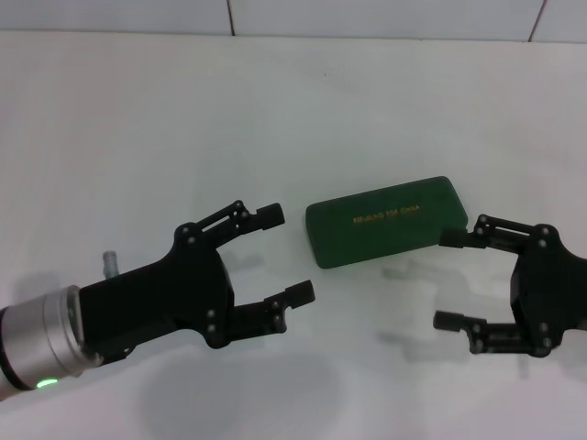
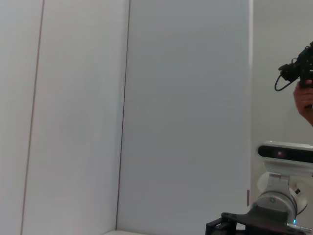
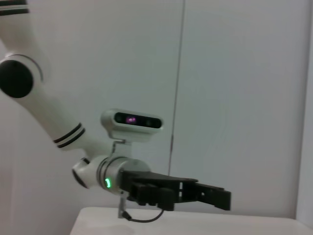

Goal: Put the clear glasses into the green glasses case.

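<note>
The green glasses case lies shut on the white table, gold lettering on its lid. My left gripper hovers open just left of the case's near corner, nothing between its fingers. My right gripper stands open at the case's right end, its far finger close to the case's edge, and it is empty too. I cannot make out the clear glasses. Faint grey marks on the table in front of the case may be the glasses or only shadows. The right wrist view shows the left gripper from the side.
A white tiled wall runs behind the table. The robot's left wrist camera shows in the right wrist view. In the left wrist view a person's hand holding a black device is at the far side.
</note>
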Tool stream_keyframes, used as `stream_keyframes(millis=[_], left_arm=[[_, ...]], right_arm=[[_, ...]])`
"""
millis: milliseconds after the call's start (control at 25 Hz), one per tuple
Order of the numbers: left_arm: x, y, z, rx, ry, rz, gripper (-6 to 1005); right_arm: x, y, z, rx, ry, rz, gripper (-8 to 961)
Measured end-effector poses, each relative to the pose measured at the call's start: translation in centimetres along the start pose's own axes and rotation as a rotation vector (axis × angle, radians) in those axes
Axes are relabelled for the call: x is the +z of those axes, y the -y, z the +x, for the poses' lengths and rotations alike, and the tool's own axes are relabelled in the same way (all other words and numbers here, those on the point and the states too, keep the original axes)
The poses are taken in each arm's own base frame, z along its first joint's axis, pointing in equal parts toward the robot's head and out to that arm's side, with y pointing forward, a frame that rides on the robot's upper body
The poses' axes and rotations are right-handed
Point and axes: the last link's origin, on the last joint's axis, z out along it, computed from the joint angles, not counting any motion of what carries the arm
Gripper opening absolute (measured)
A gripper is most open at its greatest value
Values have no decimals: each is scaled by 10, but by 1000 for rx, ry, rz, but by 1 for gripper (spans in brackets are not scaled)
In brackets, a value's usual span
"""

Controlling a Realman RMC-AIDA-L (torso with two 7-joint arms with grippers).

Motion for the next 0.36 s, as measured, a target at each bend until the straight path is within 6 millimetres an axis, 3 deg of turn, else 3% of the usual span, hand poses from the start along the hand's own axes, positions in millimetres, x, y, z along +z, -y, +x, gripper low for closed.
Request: stream_keyframes(millis=[360], left_arm=[[3,4,3,9,1,-16,870]], right_arm=[[-4,0,-2,-52,18,21,747]])
